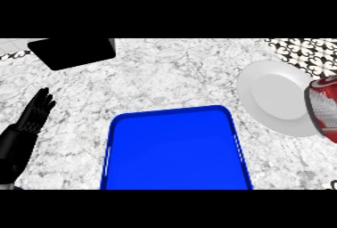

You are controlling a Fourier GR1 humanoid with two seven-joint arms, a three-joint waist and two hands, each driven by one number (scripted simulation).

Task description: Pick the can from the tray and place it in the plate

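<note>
At the far left edge, the left hand (30, 120) rests over the marble counter (164, 80) with its black fingers straight, close together and pointing up and away; they are released, hold nothing, and I cannot tell whether they touch the counter. Above it, near the top left, lies one black flat square object (74, 52) (what it is I cannot tell).

In the middle, toward the lower edge, there is one blue tray (176, 151), and nothing lies in it. To its right, apart from the tray, stands one white plate (276, 95) with nothing inside its middle part.

At the right edge there is one red and silver can (324, 107), tilted and partly cut by the border. It overlaps the right rim of the plate, so it is out of the tray and at the side of the plate, not in its centre. The right hand is not visible, so I cannot tell how its fingers are.
</note>
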